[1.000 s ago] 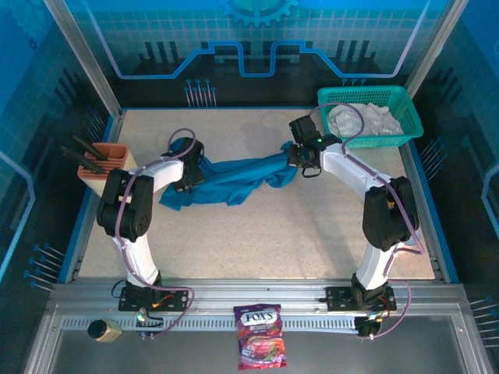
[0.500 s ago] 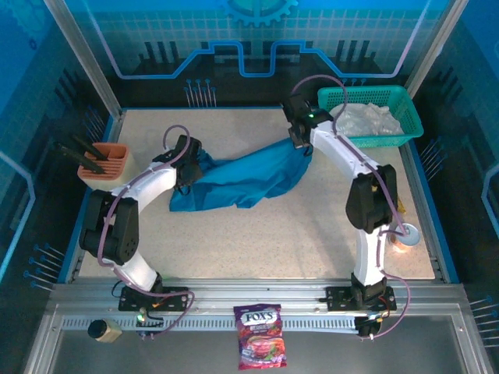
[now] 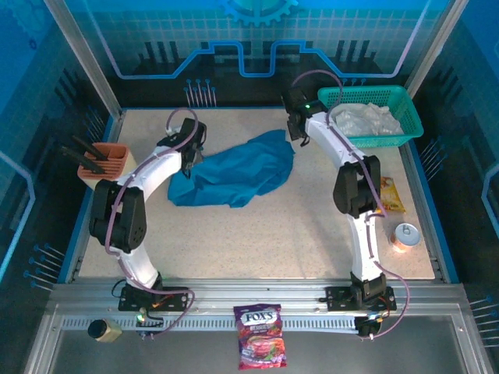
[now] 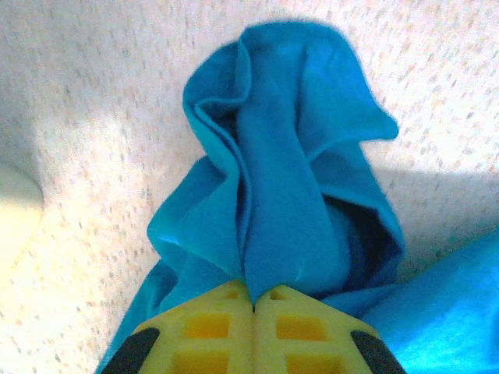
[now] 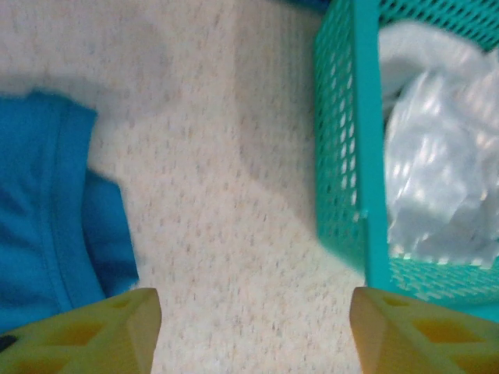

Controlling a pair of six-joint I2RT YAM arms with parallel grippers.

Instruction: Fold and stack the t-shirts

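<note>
One blue shirt lies rumpled on the far half of the table, a little left of centre, its long axis running from the near left toward the far right. The left tool is clenched on a bunched fold at the shirt's left end, with cloth pinched between its closed fingers. The shirt's far-right corner lies free on the table. The right tool hangs just beyond that corner, by the far edge, fingers spread wide and holding nothing. The blue hem is on its left and the wall of the green basket on its right. In the basket, at the far right corner, sits what looks like a clear plastic bag, bunched and glossy under the light. The blue shirt is not yet spread flat, and the next move likely turns on that free corner. It lies just left of the open tool, and the right arm is plainly the nearer one to take it.
</note>
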